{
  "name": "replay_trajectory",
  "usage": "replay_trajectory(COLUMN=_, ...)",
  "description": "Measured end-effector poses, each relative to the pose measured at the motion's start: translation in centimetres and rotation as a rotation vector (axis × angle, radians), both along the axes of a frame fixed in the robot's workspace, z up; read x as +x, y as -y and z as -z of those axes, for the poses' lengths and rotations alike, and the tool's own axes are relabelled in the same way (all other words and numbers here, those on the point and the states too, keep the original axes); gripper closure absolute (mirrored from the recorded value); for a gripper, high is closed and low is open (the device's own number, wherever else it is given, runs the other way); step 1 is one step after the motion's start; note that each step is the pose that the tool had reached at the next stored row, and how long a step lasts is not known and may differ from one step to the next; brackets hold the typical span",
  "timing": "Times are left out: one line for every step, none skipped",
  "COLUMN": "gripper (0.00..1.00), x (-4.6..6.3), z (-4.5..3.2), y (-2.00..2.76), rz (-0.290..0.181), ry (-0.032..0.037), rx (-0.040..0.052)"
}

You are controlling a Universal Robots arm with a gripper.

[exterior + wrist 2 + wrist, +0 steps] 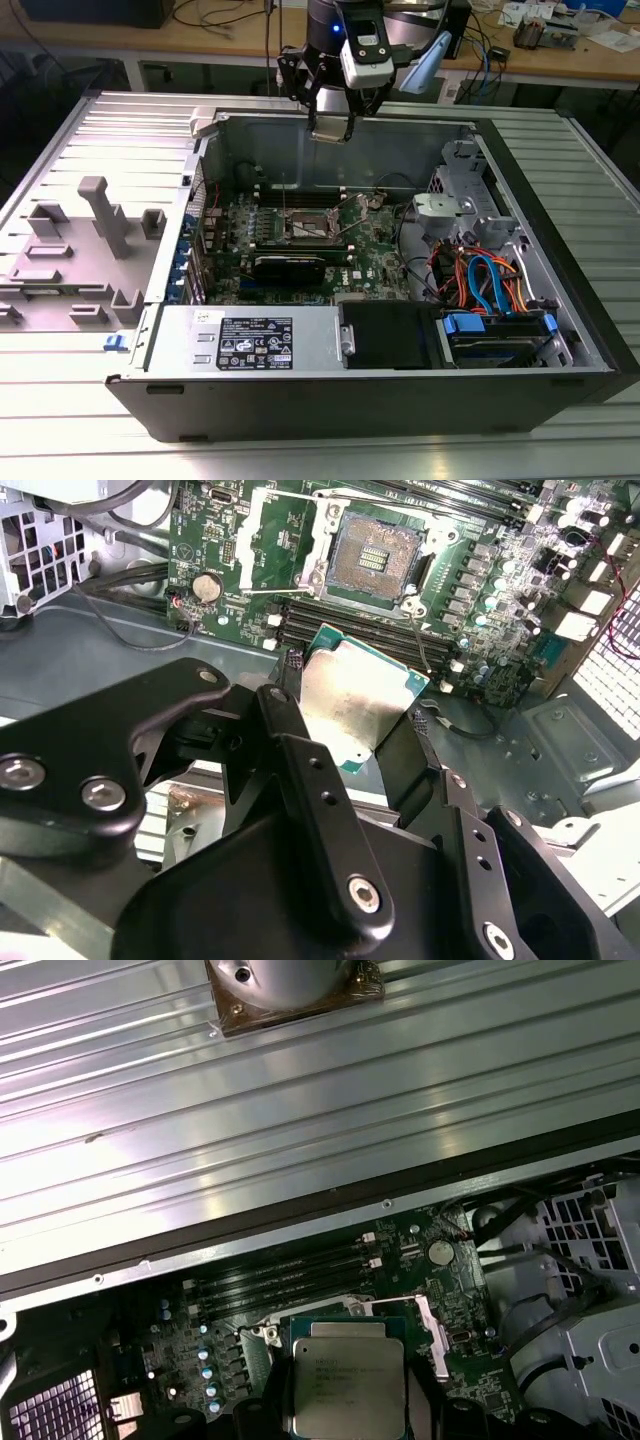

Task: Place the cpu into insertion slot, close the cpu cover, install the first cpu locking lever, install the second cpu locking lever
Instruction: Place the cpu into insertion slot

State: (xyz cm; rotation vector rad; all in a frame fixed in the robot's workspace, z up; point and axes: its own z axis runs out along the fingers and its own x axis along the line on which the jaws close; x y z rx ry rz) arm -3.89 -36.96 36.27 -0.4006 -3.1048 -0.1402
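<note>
My gripper (330,130) hangs over the far wall of the open computer case, shut on the cpu (362,702). The cpu is a small square chip with a green edge, held by two opposite sides between the black fingers (292,742). Its silvery-grey top (348,1378) faces the first wrist camera. The insertion slot (376,556) lies bare on the green motherboard (375,262), below the gripper and nearer the case's middle (305,228). The cpu cover (268,532) stands swung open beside the slot. Two thin wire levers (418,630) stick out from the socket, unlatched.
Black memory slots (350,620) run between the cpu and the socket. A black card (290,266), a black drive box (388,335) and orange and blue cables (482,276) fill the case's near side. A grey fixture (100,215) stands on the ribbed table at the exterior view's left.
</note>
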Motion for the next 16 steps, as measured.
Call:
replay_trajectory(gripper=0.46, x=0.00, z=0.00, y=0.00, rz=0.000, ry=0.0000, rx=0.0000)
replay_trajectory(gripper=0.46, x=0.00, z=0.00, y=0.00, rz=0.000, ry=0.0000, rx=0.0000)
replay_trajectory(gripper=0.46, x=0.00, z=0.00, y=0.00, rz=0.000, ry=0.0001, rx=-0.0001)
replay_trajectory(gripper=0.46, x=0.00, z=0.00, y=0.00, rz=0.000, ry=0.0000, rx=0.0000)
replay_trajectory(gripper=0.46, x=0.00, z=0.00, y=0.00, rz=0.000, ry=0.0000, rx=-0.0001)
replay_trajectory(gripper=0.46, x=-0.01, z=0.01, y=0.01, rz=0.001, ry=0.0000, rx=0.0002)
replay_trajectory(gripper=0.46, x=-0.01, z=0.02, y=0.02, rz=0.004, ry=0.0001, rx=0.0002)
replay_trajectory(gripper=0.46, x=-0.01, z=0.03, y=0.03, rz=0.009, ry=0.0002, rx=0.0002)
replay_trajectory(gripper=0.46, x=0.00, z=0.03, y=0.03, rz=0.017, ry=0.0001, rx=0.0001)
replay_trajectory(gripper=0.46, x=0.00, z=0.04, y=0.04, rz=0.025, ry=0.0000, rx=-0.0001)
replay_trajectory(gripper=0.46, x=0.00, z=0.05, y=0.04, rz=0.033, ry=-0.0001, rx=-0.0002)
replay_trajectory(gripper=0.46, x=0.00, z=0.06, y=0.04, rz=0.042, ry=0.0000, rx=-0.0002)
replay_trajectory(gripper=0.46, x=0.00, z=0.09, y=0.04, rz=0.050, ry=0.0000, rx=-0.0001)
replay_trajectory(gripper=0.46, x=0.00, z=0.10, y=0.04, rz=0.059, ry=0.0000, rx=-0.0002)
replay_trajectory(gripper=0.46, x=0.00, z=0.12, y=0.04, rz=0.069, ry=0.0000, rx=-0.0002)
replay_trajectory(gripper=0.46, x=0.00, z=0.13, y=0.04, rz=0.077, ry=0.0000, rx=-0.0002)
